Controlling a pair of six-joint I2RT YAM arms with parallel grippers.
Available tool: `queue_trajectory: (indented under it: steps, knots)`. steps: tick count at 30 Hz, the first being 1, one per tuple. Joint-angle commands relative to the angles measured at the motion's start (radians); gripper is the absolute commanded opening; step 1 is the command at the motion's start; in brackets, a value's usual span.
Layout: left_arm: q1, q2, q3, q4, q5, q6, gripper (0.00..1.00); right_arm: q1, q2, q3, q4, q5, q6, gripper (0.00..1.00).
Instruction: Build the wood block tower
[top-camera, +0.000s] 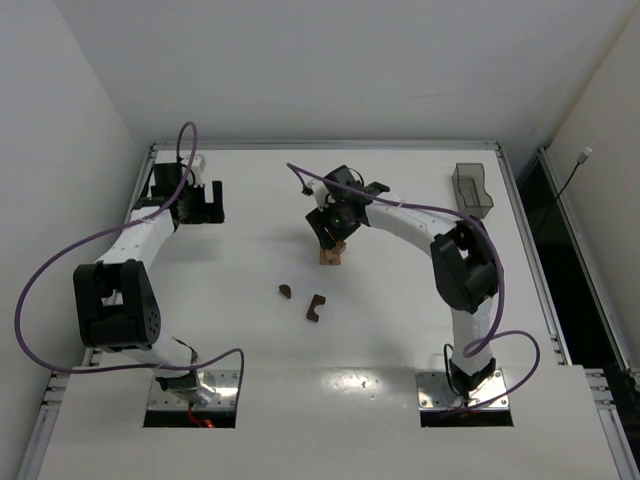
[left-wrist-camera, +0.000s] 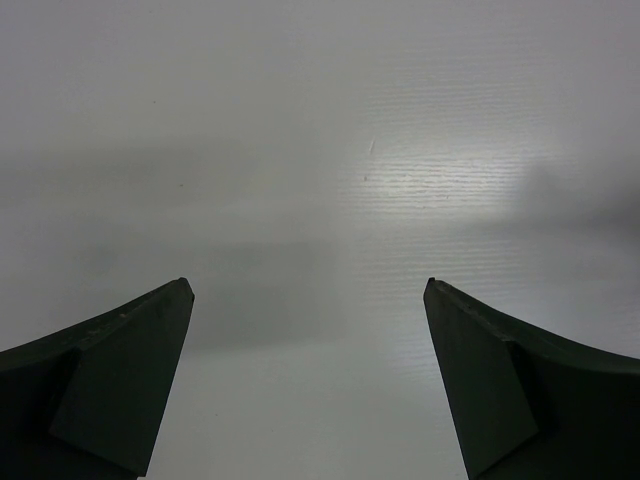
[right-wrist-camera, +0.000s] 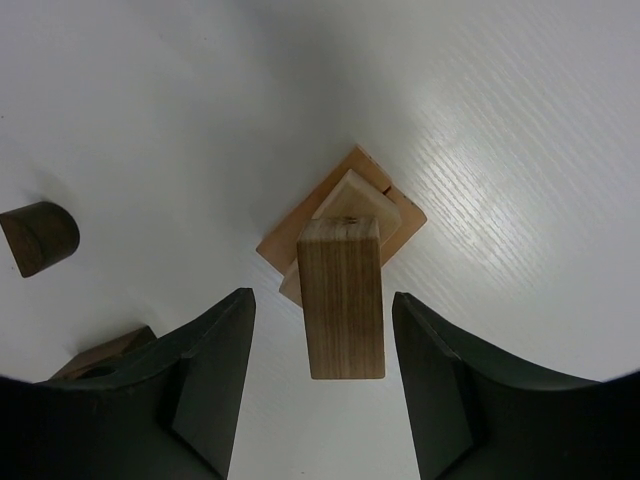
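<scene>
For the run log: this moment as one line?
right gripper: open, astride upright top block of tower, gaps both sides | left gripper: open, over table, holding nothing | two dark brown pieces: loose on table

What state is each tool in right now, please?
Left tool: open, empty.
Right tool: open, straddling the upright block on the tower, with gaps on both sides.

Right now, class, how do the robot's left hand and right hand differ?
The left hand frames only bare table; the right hand straddles the upright block topping the tower. The left hand sits far left; the right hand is near the middle. Both are open, gripping nothing.
</scene>
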Motion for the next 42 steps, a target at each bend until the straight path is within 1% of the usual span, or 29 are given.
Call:
queue_trajectory:
  steps: [1, 7, 10, 11, 12, 14, 17, 22, 27, 31, 34, 35, 37, 38, 40, 42]
  knots:
    - [-0.009, 0.001, 0.034, 0.029, 0.010, 0.000, 1.00, 0.006, 0.003, 0.020, 0.038, -0.005, -0.020, 0.52]
    - [-0.009, 0.010, 0.034, 0.029, 0.010, 0.000, 1.00, 0.006, 0.032, 0.020, 0.038, 0.004, -0.029, 0.48]
    - [-0.009, 0.010, 0.034, 0.029, 0.010, 0.000, 1.00, 0.006, 0.033, 0.020, 0.038, 0.013, -0.029, 0.37]
    - [-0.009, 0.010, 0.034, 0.029, 0.010, 0.000, 1.00, 0.006, 0.042, 0.020, 0.038, 0.013, -0.029, 0.31]
    - [-0.009, 0.010, 0.034, 0.029, 0.001, 0.000, 1.00, 0.006, 0.042, 0.029, 0.038, 0.013, -0.029, 0.17]
    - [-0.009, 0.010, 0.034, 0.029, 0.000, 0.000, 1.00, 0.006, 0.051, 0.029, 0.038, 0.023, -0.029, 0.00]
    - [-0.009, 0.010, 0.034, 0.029, 0.000, 0.000, 1.00, 0.006, 0.051, 0.038, 0.028, 0.044, -0.020, 0.00]
    - [-0.009, 0.010, 0.034, 0.029, 0.000, 0.000, 1.00, 0.006, -0.013, 0.038, 0.019, 0.066, 0.051, 0.00]
    - [-0.009, 0.010, 0.034, 0.038, 0.000, 0.000, 1.00, 0.006, -0.059, 0.097, -0.044, -0.016, 0.139, 0.00]
    - [-0.009, 0.010, 0.034, 0.038, 0.000, 0.000, 1.00, 0.006, -0.069, 0.115, -0.044, -0.057, 0.215, 0.00]
    - [-0.009, 0.010, 0.034, 0.038, 0.000, 0.000, 1.00, 0.006, -0.078, 0.126, -0.056, 0.006, 0.287, 0.00]
    - [-0.009, 0.010, 0.034, 0.038, 0.000, 0.000, 1.00, 0.017, -0.066, 0.140, -0.082, 0.076, 0.335, 0.00]
    - [-0.009, 0.010, 0.034, 0.038, 0.000, 0.000, 1.00, 0.026, -0.055, 0.153, -0.103, 0.156, 0.395, 0.00]
    - [-0.009, 0.010, 0.025, 0.038, 0.000, 0.000, 1.00, 0.026, -0.046, 0.154, -0.119, 0.243, 0.426, 0.00]
    - [-0.009, 0.010, 0.025, 0.038, 0.000, 0.000, 1.00, 0.037, -0.014, 0.179, -0.169, 0.294, 0.489, 0.00]
    - [-0.009, 0.010, 0.025, 0.038, 0.000, 0.000, 1.00, 0.037, -0.001, 0.169, -0.180, 0.335, 0.535, 0.00]
